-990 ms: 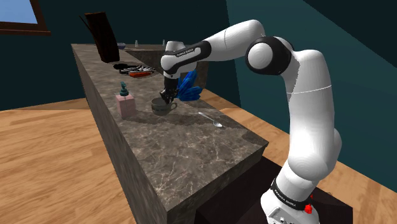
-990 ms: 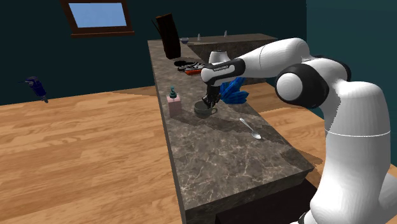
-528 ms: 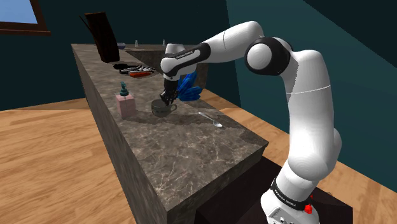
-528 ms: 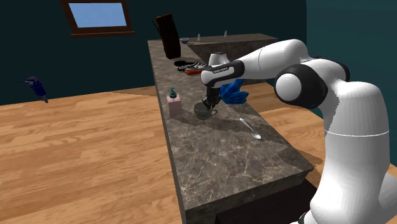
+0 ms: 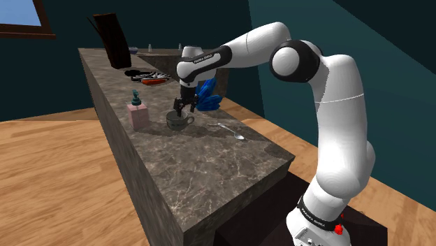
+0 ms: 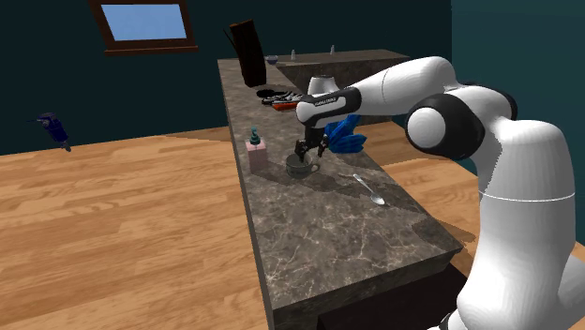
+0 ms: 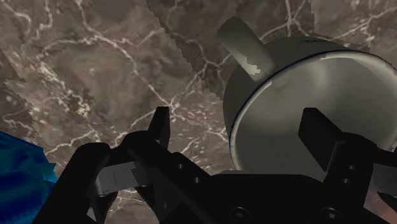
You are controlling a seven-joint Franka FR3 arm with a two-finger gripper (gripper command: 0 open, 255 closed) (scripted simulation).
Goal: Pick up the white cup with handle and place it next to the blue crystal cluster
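The cup [image 5: 179,121] is drawn grey, with a handle, and stands upright on the dark marble counter [image 5: 202,168] just beside the blue crystal cluster [image 5: 207,94]. My gripper [image 5: 184,106] hovers right over the cup's rim, open. In the wrist view one fingertip [image 7: 318,130] hangs over the cup's [image 7: 305,83] inside and the other stands outside its wall, neither touching it; the gripper [image 7: 238,130] straddles the rim, and the crystal [image 7: 19,165] is close by. In the second exterior view, the cup [image 6: 300,165], gripper [image 6: 309,147] and crystal [image 6: 349,134] sit mid-counter.
A pink soap dispenser [image 5: 137,112] stands near the cup toward the counter's edge. A spoon [image 5: 230,131] lies on the stand's side of the cup. Tools [image 5: 148,75] and a tall black object [image 5: 112,38] occupy the far end.
The fingers were shut on the cup's rim and have now spread apart, letting it go. The cup stays standing on the counter beside the crystal.
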